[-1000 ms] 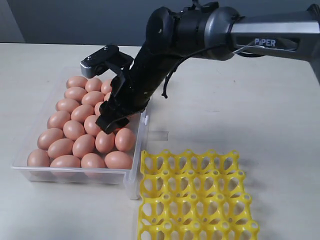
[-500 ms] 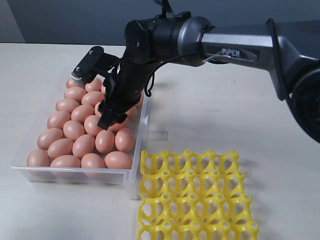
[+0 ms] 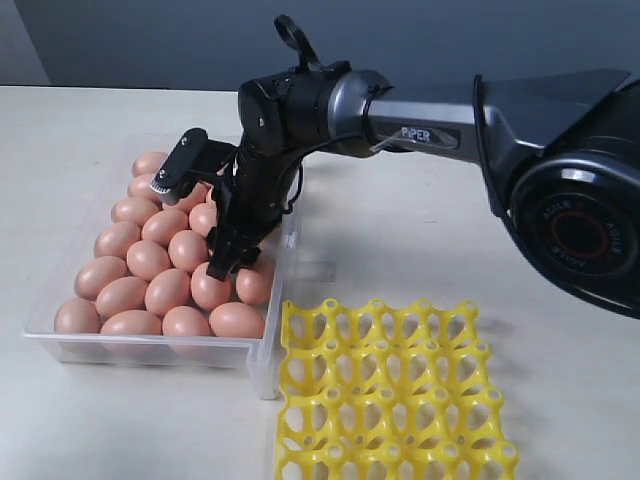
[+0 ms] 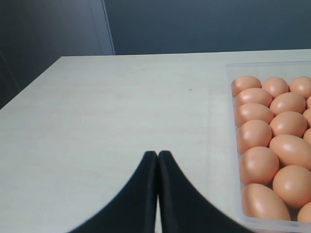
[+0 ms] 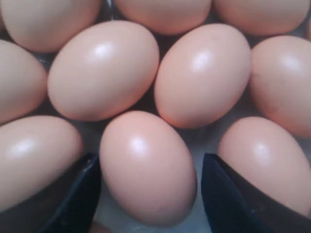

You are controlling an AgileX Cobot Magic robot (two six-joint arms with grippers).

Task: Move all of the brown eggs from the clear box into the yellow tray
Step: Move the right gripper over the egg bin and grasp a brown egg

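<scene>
Many smooth matte brown eggs (image 3: 148, 258), clear box (image 3: 150, 350), right jaws apart, left jaws together

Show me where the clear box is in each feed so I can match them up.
Exterior: the clear box lies left of centre on the table, beside the yellow tray.
Left wrist: off to one side of the shut left hand, with one wall and a corner showing.
Right wrist: under the open right hand; only floor slivers show between eggs.
Shared landmark: the packed brown eggs.
</scene>
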